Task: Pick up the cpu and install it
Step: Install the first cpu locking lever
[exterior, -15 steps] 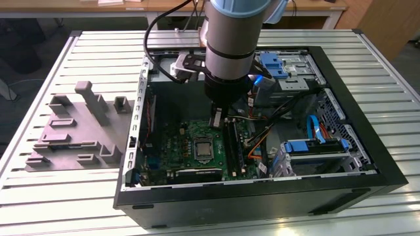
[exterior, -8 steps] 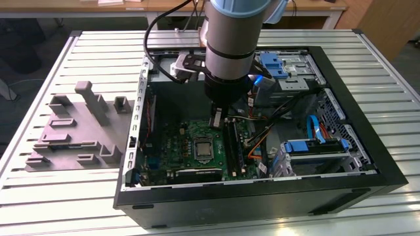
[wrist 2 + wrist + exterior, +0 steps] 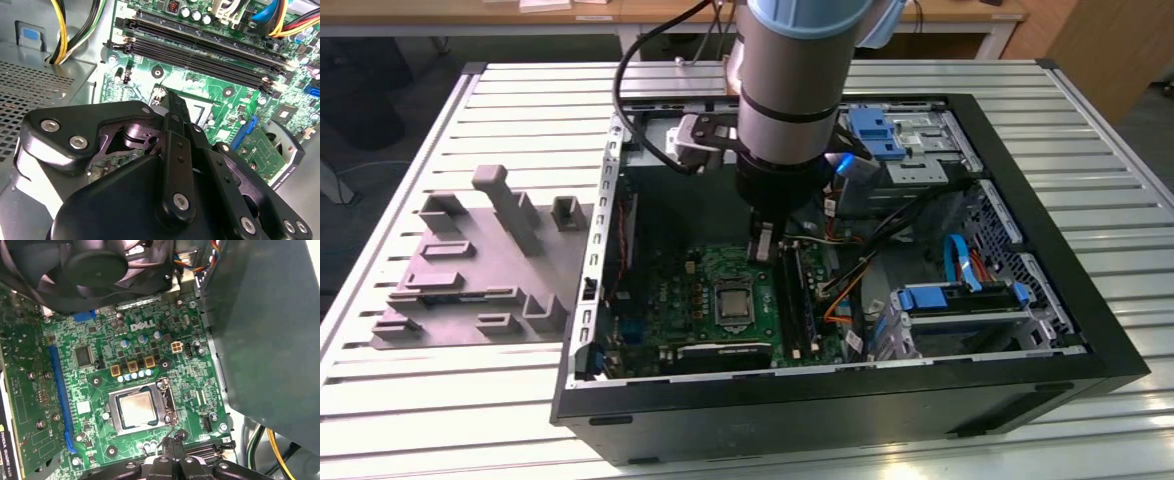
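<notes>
Hand (image 3: 762, 243) is down inside the open PC case (image 3: 1067, 300), fingers pressed together w/ nothing between them, tips just above the green motherboard (image 3: 100, 385). The cpu (image 3: 136, 408) sits flat in its socket, silvery lid up, metal socket frame (image 3: 118, 424) around it; it lies just ahead of the fingertips (image 3: 172, 447) in the first wrist view, not touching. RAM slots (image 3: 200, 47) lie beyond the hand in the second wrist view. Grey fixture block (image 3: 474, 265) rests on the slatted surface (image 3: 1121, 420), well apart from the hand.

The arm (image 3: 787, 70) points straight down, claw (image 3: 762, 247) fingers pressed together.
</notes>
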